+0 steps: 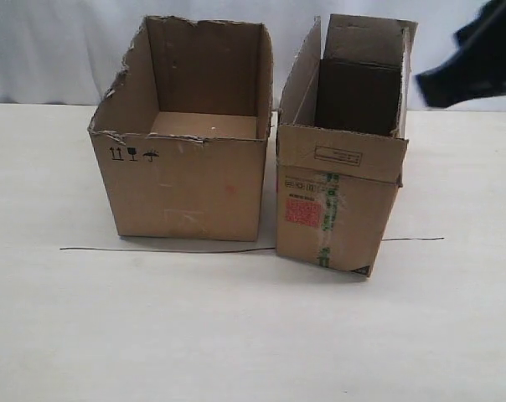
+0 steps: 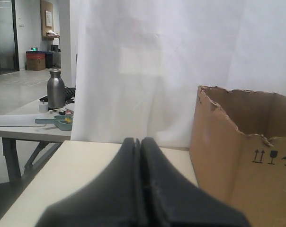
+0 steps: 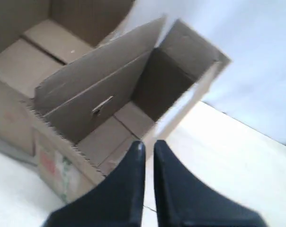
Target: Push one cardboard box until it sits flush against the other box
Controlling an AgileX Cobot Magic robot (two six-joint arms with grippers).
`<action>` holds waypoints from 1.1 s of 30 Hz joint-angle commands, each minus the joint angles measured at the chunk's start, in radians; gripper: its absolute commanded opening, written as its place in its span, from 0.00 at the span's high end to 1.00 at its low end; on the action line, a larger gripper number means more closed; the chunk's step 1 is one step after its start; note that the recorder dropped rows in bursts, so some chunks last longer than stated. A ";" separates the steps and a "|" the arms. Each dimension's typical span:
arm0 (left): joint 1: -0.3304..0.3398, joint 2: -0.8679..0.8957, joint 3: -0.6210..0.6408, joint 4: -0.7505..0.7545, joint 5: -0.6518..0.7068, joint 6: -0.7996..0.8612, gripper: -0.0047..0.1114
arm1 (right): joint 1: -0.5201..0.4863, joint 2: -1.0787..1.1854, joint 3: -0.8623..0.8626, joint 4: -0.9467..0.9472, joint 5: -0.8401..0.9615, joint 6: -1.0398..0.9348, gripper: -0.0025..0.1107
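The left claw (image 2: 140, 141) is closed, its two dark fingers pressed together with nothing between them. It sits well above the surface (image 1: 236, 335), near the wide box (image 1: 186, 184) but clear of it.

The right claw (image 3: 149, 145) is all but closed, with only a thin slit between the fingers, and it grips nothing. In its wrist view it points down over the outer rim of the narrow box (image 1: 337, 209), on the side away from the wide box. It does not touch the cardboard. From the exterior view the right arm (image 1: 479, 59) is a blurred dark shape near the box's upper rear corner.

The narrow box stands on the surface just right of the wide box and is turned a little out of line with it. A slim gap shows between their near corners, so the two walls are not flush. Its top flaps stand up, the left one leaning toward the wide box. Its front carries a red print (image 1: 303, 211) and a strip of green tape (image 1: 330, 218). The wide box is open and empty, with a ragged rim and black symbols (image 1: 133, 153) on its front left corner.

The surface is pale and wood-grained. A thin black line (image 1: 152, 249) runs across it, along the foot of the wide box and out again to the right of the narrow one. A white curtain (image 2: 157, 71) hangs behind. Past its edge, the left wrist view shows a side table (image 2: 24, 127) with a metal bottle (image 2: 55, 89) in a bright room.
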 commanded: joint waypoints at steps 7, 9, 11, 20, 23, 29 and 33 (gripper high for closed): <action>0.000 -0.003 0.002 -0.004 -0.004 -0.006 0.96 | -0.790 0.005 0.418 0.258 -0.694 0.129 0.93; 0.000 -0.003 0.002 -0.004 -0.004 -0.006 0.96 | -0.895 0.119 0.447 0.284 -0.835 0.118 0.93; 0.000 -0.003 0.002 -0.004 -0.004 -0.006 0.96 | -0.957 0.268 0.452 0.288 -0.974 0.119 0.93; 0.000 -0.003 0.002 -0.004 -0.004 -0.006 0.96 | -1.017 0.784 0.347 0.104 -1.545 0.486 0.93; 0.000 -0.003 0.002 -0.004 -0.004 -0.006 0.96 | -1.017 0.889 0.265 0.000 -1.612 0.614 0.93; 0.000 -0.003 0.002 0.001 -0.004 -0.006 0.96 | -1.017 1.035 0.165 -0.004 -1.749 0.714 0.93; 0.000 -0.003 0.002 0.001 -0.004 -0.006 0.96 | -1.015 1.106 0.097 -0.042 -1.845 0.789 0.93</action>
